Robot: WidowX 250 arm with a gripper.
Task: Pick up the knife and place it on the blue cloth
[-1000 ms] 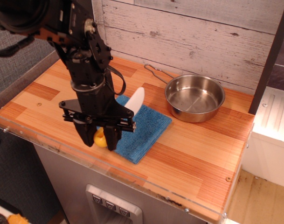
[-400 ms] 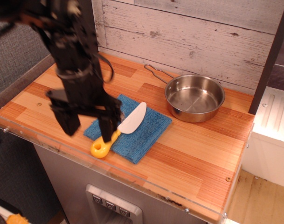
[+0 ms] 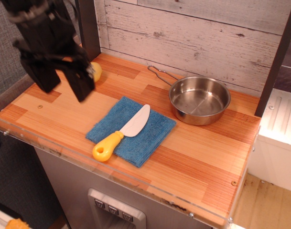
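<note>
Small toy knife, rounded white plastic blade and chunky yellow handle (image 3: 121, 134), lies flat and diagonal on the square blue terry cloth (image 3: 152, 131). Blade and upper handle rest on the cloth; the handle's holed end overhangs the cloth's front-left edge onto the wooden desk (image 3: 202, 157).

A second ago the knife stood tilted in the jaws over the cloth's left corner. It then dropped flat with the arm still close above it. Now nothing touches it.

Black gripper (image 3: 63, 81) has risen and pulled away to the far left of the cloth, well apart from the knife. Its two fingers hang apart, nothing between them. Some motion blur on the arm.

Round yellowish ball (image 3: 95, 71) shows just behind the gripper, back-left of the cloth. Steel pan with wire handle (image 3: 199, 99) sits right of the cloth, untouched.

Judgement: placement looks done; knife released and resting mostly on the cloth. The arm appears to be retreating.
</note>
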